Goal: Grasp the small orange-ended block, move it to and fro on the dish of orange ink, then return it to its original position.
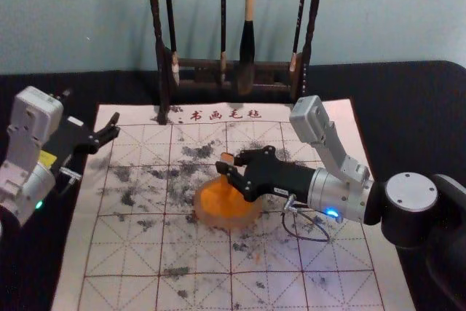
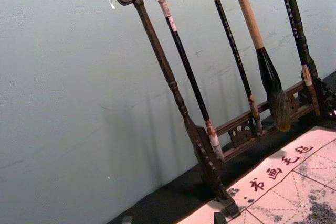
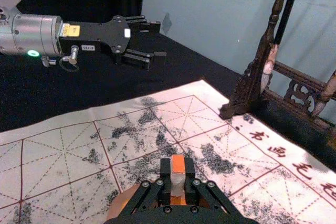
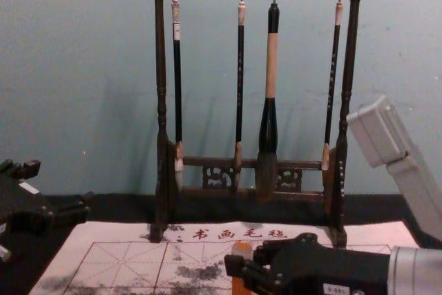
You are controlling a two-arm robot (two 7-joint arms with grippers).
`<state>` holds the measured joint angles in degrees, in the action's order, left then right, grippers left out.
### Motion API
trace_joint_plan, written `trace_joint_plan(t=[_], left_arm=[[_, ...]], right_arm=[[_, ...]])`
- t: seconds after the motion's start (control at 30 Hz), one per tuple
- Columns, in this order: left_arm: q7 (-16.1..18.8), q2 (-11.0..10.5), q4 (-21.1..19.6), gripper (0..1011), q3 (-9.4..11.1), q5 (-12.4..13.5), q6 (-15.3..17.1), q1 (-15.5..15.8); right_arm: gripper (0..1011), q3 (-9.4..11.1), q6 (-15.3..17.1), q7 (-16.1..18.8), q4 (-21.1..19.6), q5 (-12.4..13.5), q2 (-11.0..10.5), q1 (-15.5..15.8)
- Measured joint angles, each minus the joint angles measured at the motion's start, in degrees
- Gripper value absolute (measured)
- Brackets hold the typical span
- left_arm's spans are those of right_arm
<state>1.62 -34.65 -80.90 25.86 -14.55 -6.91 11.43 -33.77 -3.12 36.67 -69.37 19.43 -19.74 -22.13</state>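
The right claw (image 1: 228, 162), pinched firmly around the orange-ended block (image 3: 178, 164), holds it upright over the ink dish (image 1: 209, 218), its arm reaching in nearly level. The left claw (image 1: 114, 126) hangs open beside the mat (image 1: 81, 254).

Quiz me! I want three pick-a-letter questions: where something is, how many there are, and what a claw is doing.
1. Where is the dish of orange ink?
A) Up on a shelf
B) On the mat with the grid lines
C) Down on the floor

2. How many brushes hang on the rack?
A) Two
B) Six
C) Four

3. What is the right claw doing?
A) Gripping the orange-ended block
B) Holding nothing, wide open
C) Carrying a brush

Answers:
1: B, because the head view shows the mat's lines all around the dish.
2: C, because you can count four side by side in the chest view.
3: A, because the right wrist view shows the block squeezed between its fingers.
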Motion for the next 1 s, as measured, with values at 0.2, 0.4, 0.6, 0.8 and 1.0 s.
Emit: trace_joint_plan(t=[0.2, 0.4, 0.6, 0.8, 1.0], left_arm=[[0.0, 0.0, 0.0, 1002, 0.0, 0.0, 0.0, 0.0], [0.0, 0.0, 0.0, 1001, 0.0, 0.0, 0.0, 0.0], [0.0, 0.0, 0.0, 1001, 0.0, 0.0, 0.0, 0.0], [0.0, 0.0, 0.0, 1001, 0.0, 0.0, 0.0, 0.0], [0.0, 0.0, 0.0, 1001, 0.0, 0.0, 0.0, 0.0]], right_arm=[[111, -0.3, 0.3, 0.0, 0.2, -0.4, 0.1, -0.1], [111, -0.3, 0.4, -0.5, 0.5, -0.6, 0.3, -0.2], [111, -0.1, 0.4, -0.9, 0.7, -0.7, 0.5, -0.2], [111, 0.1, 0.4, -1.0, 0.6, -0.9, 0.3, -0.2], [111, 0.1, 0.7, -0.7, 0.2, -1.1, -0.2, 0.0]])
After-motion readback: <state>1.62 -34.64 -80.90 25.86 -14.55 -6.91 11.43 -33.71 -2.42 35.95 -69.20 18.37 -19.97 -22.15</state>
